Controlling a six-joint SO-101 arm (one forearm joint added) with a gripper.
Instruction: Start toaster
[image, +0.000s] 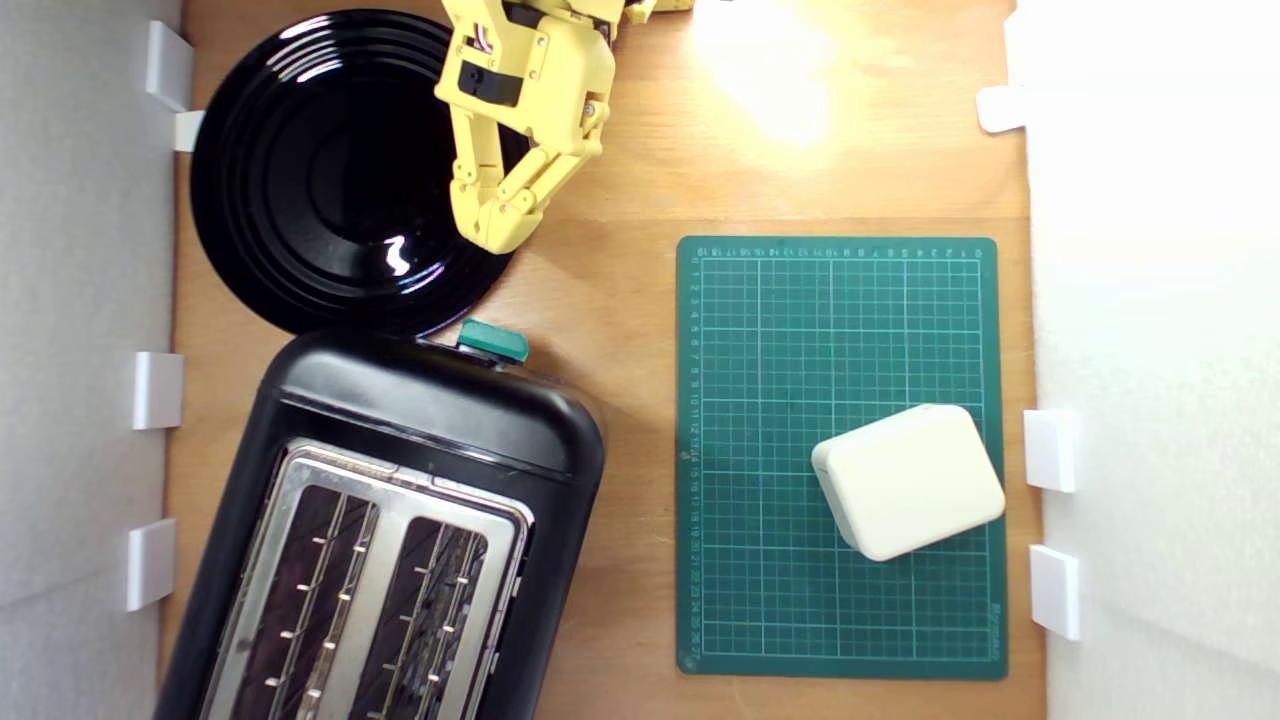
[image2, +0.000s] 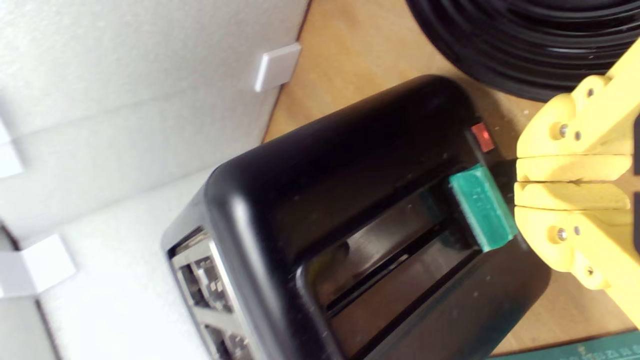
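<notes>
Black toaster (image: 400, 420) sits at the exterior view's lower left on the wooden bench (image: 620, 300), body angled, silver top plate w/ two wire-guided slots facing up, its lower end cut off by the frame edge. Teal lever knob (image: 493, 341) sticks out of the toaster's end face that looks toward the arm; in the wrist view the knob (image2: 482, 207) sits at one end of a vertical slot track, w/ a small red indicator (image2: 482, 137) just beside it on the same face. Yellow gripper (image: 495, 235) hangs above the bench near that end, tips pointing toward the knob but apart from it in the exterior view; in the wrist view the gripper (image2: 517, 182) shows jaws pressed together w/ nothing between them, tips just beside the knob, contact can't be told. Round glossy black plate (image: 330, 170) lies at the exterior view's upper left, its rim right next to the toaster's end, partly under the gripper. Green cutting mat (image: 760, 330) w/ white grid lies at the exterior view's right, well apart from the toaster; a small cream rounded box (image: 908, 480) rests on it, tilted vs. the grid. White foam walls (image: 80, 300) flank both sides of the bench, w/ small white brackets (image: 158, 390) along the edges.
</notes>
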